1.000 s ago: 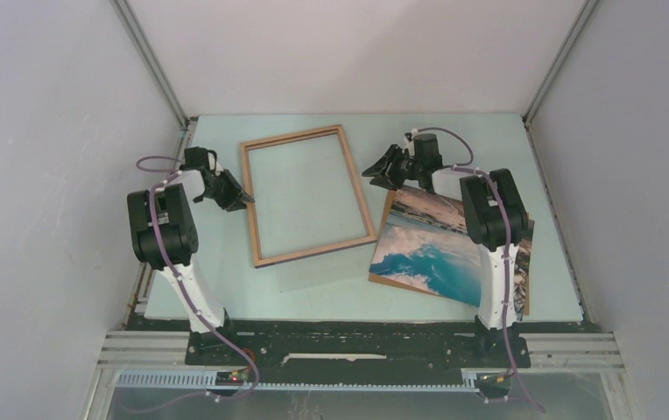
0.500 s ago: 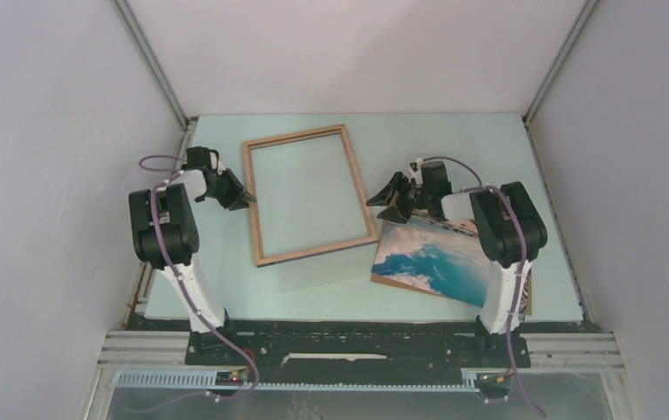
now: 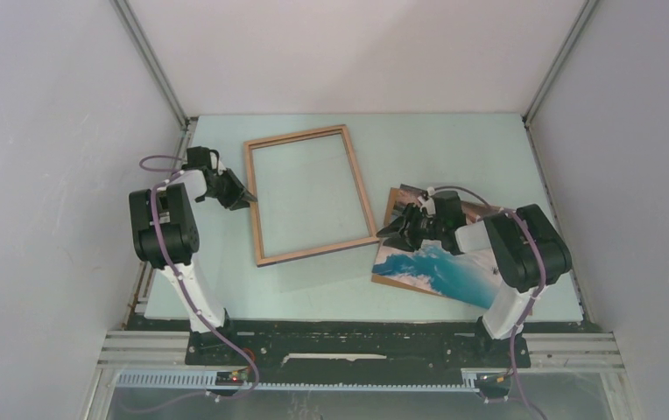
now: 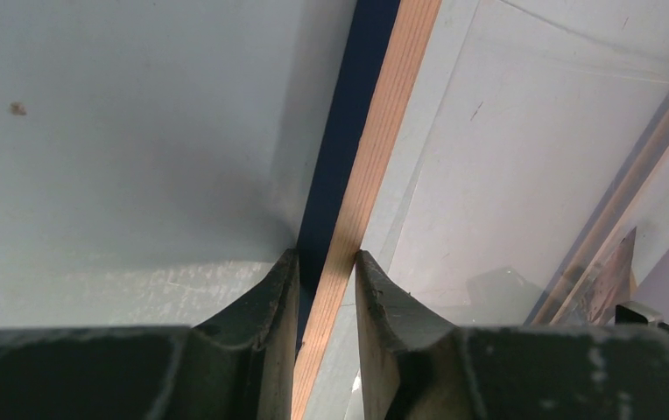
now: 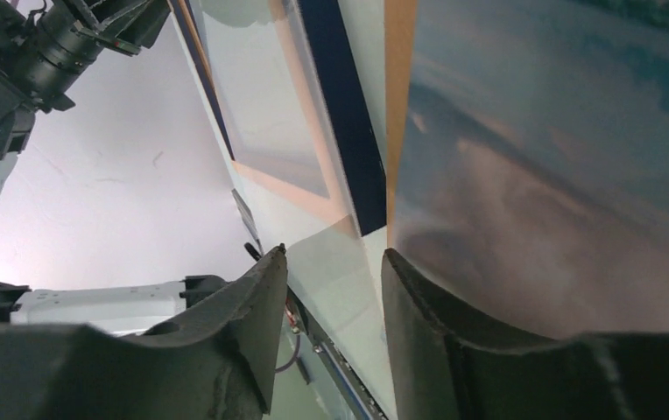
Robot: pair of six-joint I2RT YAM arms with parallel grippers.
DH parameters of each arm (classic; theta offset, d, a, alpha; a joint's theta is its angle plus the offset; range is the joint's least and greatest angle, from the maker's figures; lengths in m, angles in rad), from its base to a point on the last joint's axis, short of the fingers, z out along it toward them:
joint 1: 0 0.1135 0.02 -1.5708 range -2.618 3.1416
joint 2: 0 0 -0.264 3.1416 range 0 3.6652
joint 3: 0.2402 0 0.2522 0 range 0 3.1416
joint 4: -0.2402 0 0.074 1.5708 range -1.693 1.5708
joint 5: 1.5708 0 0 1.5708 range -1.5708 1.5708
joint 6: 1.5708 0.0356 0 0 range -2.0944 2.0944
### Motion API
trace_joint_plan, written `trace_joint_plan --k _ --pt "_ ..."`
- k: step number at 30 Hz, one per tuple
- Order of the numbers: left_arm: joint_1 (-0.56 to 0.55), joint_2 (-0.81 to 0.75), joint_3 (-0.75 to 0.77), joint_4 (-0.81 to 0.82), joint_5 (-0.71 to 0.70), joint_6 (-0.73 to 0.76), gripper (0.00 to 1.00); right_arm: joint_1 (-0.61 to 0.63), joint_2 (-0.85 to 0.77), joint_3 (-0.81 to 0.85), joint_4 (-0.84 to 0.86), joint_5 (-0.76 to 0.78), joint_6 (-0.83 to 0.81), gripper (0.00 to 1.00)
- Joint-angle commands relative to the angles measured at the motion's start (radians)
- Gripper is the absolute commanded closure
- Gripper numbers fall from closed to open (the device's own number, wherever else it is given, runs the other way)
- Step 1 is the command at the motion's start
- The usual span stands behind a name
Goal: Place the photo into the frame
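Note:
The frame (image 3: 362,189) lies flat mid-table, wood face up, with navy showing at its outer edge. My left gripper (image 3: 245,200) is shut on the frame's left rail; in the left wrist view the rail (image 4: 383,131) runs between the fingers of that gripper (image 4: 327,271). The photo (image 3: 432,262) lies picture up at the right, close to the frame's near right corner. My right gripper (image 3: 389,234) is open and empty, low at the photo's left edge. In the right wrist view one finger of that gripper (image 5: 335,271) is over the photo (image 5: 559,175) and the other is off its edge.
A clear sheet (image 3: 313,269) lies on top of the frame and sticks out past its near rail. Grey walls enclose the table on the left, back and right. My left arm (image 5: 42,52) shows beyond the frame (image 5: 340,131) in the right wrist view.
My right gripper has moved from beyond the photo's far corner toward the near side and down to the photo's left edge. The left gripper and the frame have stayed put.

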Motion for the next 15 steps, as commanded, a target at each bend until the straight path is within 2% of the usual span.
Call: trace_joint_plan --k 1,9,15 --pt "-0.014 -0.001 0.022 0.023 0.071 -0.016 0.73 0.008 -0.054 -0.05 0.165 -0.042 0.089 0.53" --pt "-0.016 -0.001 0.024 0.027 0.082 -0.02 0.74 0.036 -0.117 -0.043 0.184 0.007 0.111 0.72" --pt "-0.021 -0.004 0.022 0.029 0.088 -0.022 0.75 0.089 -0.007 0.032 0.306 0.029 0.176 0.73"
